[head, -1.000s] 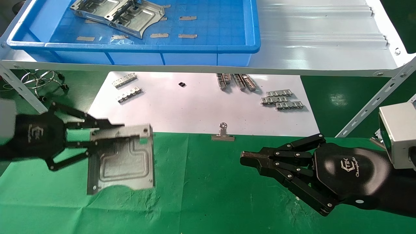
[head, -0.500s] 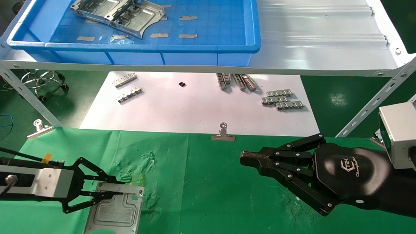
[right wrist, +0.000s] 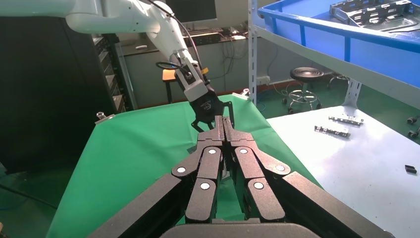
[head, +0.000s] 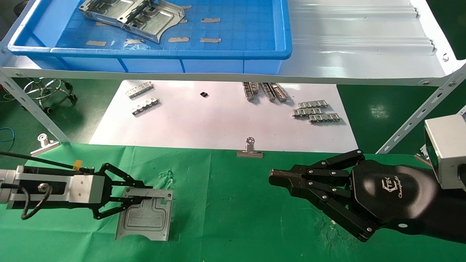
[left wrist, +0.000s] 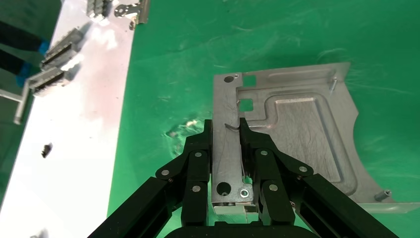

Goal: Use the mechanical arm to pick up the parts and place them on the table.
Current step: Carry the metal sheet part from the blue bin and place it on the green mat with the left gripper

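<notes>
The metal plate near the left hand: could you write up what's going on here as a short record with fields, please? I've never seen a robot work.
Left hand: closed on one edge of a silver part
Part's position: held just above the green table, being lowered
Grip detail: fingers pinch the raised rim
Right hand: closed, empty, held over the green cloth, idle
Parts left: more overlapping parts in the blue tray on the shelf
Other items: small toothed strips on a white sheet; binder clip at the cloth's edge
</notes>
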